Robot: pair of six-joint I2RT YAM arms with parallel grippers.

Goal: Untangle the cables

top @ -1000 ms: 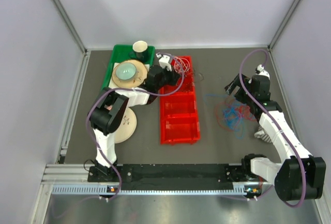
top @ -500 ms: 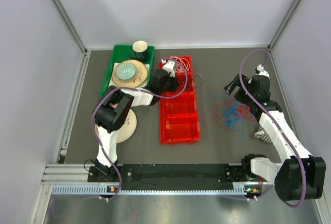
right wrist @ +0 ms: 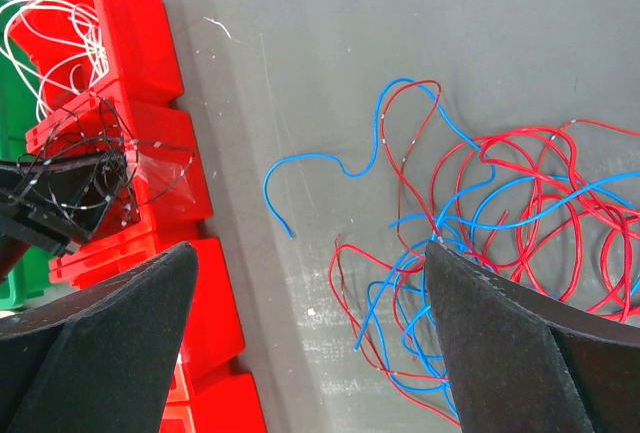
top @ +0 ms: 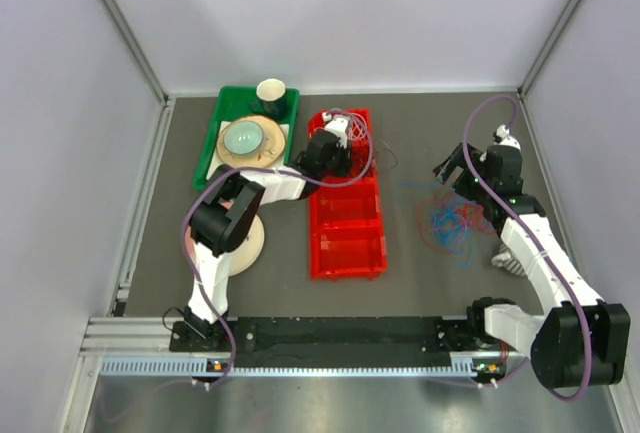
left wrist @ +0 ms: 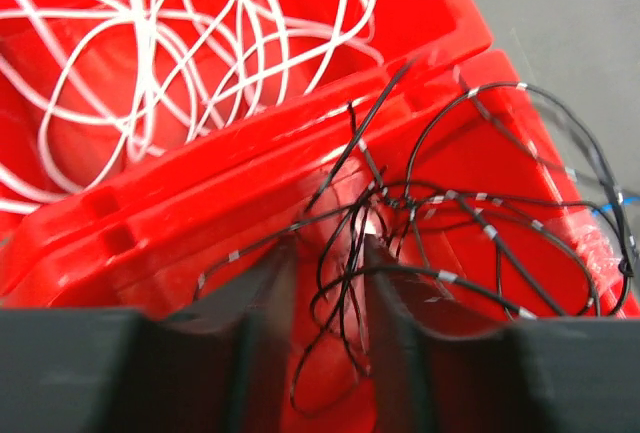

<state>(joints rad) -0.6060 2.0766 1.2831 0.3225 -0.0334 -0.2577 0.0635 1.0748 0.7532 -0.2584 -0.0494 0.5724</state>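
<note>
The biggest risk sits over the red bin (top: 348,253), which runs from 12 to 6 o'clock across the middle of the grey table (top: 420,273). The left gripper (left wrist: 330,263) has its jaws parted, wider than any strand, so the black cable (left wrist: 383,193) looks released. Several of its loops pass between the fingers (left wrist: 250,313), though, and in this blurred close view I cannot tell whether one catches on a pad. If the arm lifts with a loop hooked, the cable would be dragged over the divider into the white cable (left wrist: 140,18), which is coiled in the compartment at the 12 o'clock end, and the two would mix again. Some black loops also hang over the bin's 3 o'clock rim and could spring out.

At 3 o'clock of the bin, the right gripper (right wrist: 310,253) hangs wide open and empty above the red and blue cables (right wrist: 520,203). Closing into the thick of that heap would probably pinch several strands at once, and pulling would tighten the crossings.

The table top is matt and lightly scuffed. The bin is glossy hard plastic with thick rims and a row of box-shaped compartments. A green tray (top: 212,128) at its 10 o'clock holds dishes. The fingers are dull black wedges. The cables are hair-thin and springy and hold round loops. The black one carries pale bands, and one blue end strays from the heap at 9 o'clock.
</note>
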